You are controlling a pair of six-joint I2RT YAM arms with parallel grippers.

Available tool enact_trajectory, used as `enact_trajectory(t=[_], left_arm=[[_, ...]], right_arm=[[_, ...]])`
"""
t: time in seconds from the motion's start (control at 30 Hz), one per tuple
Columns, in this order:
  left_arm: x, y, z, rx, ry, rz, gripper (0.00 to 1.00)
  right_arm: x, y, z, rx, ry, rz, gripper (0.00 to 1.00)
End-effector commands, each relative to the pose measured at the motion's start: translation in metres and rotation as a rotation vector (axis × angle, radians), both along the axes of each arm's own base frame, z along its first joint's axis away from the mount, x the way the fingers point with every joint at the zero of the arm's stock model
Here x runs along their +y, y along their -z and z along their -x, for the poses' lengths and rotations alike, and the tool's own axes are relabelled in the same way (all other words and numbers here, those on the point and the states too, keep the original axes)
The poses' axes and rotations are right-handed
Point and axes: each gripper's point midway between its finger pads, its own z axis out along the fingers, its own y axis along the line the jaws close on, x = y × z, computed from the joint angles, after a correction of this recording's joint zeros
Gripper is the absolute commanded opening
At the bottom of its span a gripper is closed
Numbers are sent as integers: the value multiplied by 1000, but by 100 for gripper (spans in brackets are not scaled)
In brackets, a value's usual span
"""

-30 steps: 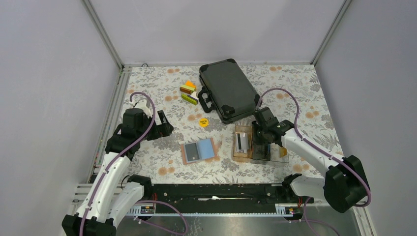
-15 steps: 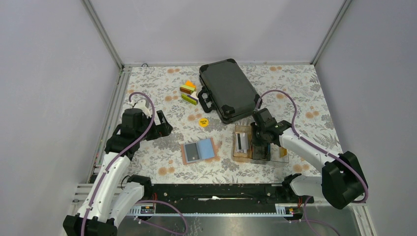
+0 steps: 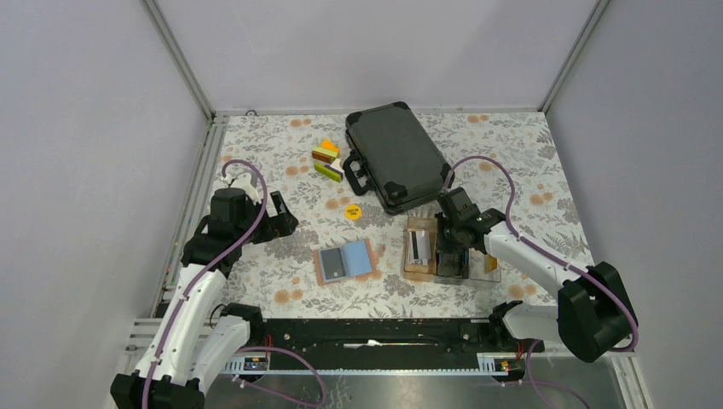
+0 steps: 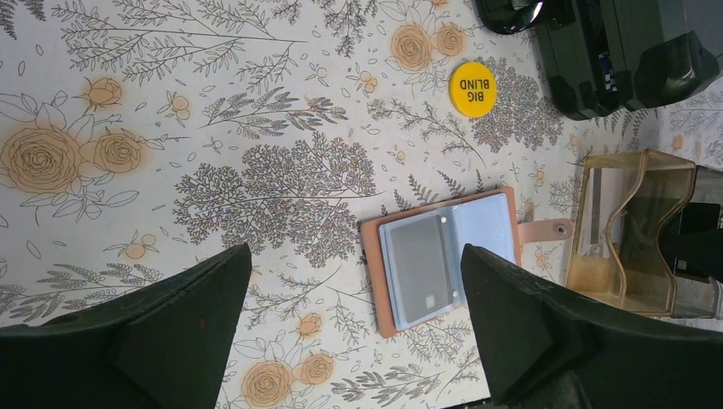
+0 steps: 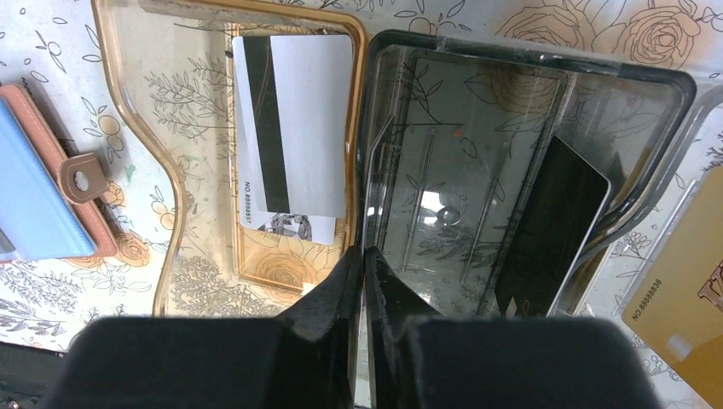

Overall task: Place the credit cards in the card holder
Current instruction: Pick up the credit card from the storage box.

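The right gripper point(image 5: 364, 256), fingers pressed together, hangs over the wall between two tray point(image 5: 168, 175) compartments. The white card point(image 5: 294, 128) lies flat just left of it, the dark card point(image 5: 550, 230) leans to its right, and the gold card point(image 5: 682, 290) lies beyond. The left gripper point(image 4: 355, 256), spread wide, frames the open wallet point(image 4: 443, 260).

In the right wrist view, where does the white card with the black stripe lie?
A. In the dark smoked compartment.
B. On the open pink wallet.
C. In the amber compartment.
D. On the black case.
C: the white card lies flat inside the amber compartment, while the dark compartment beside it holds a black card.
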Motion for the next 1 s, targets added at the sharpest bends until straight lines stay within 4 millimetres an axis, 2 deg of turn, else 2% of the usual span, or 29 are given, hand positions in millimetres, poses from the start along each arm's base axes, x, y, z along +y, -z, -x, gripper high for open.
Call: enact_trajectory(t=[0.0,0.2,0.4,0.8,0.97], left_arm=[[-1,-8,-1,-40,17,4,99],[-1,-8,-1,-40,15,11,99],[-2,-8,0,-38,12,24,99],[-26,16,6,-8,-28,242,99],[-38,35,12,6,-52,349,98]], right_arm=[[-1,-5,-2,-8,26,-1,9],[-13,-15,-4,-32,60,47,8],[-22,-25,-4,-43,83,84,1],[-26,-80,-10,-135,101,67,0],[-13,-113,-8,-186,69,-32,0]])
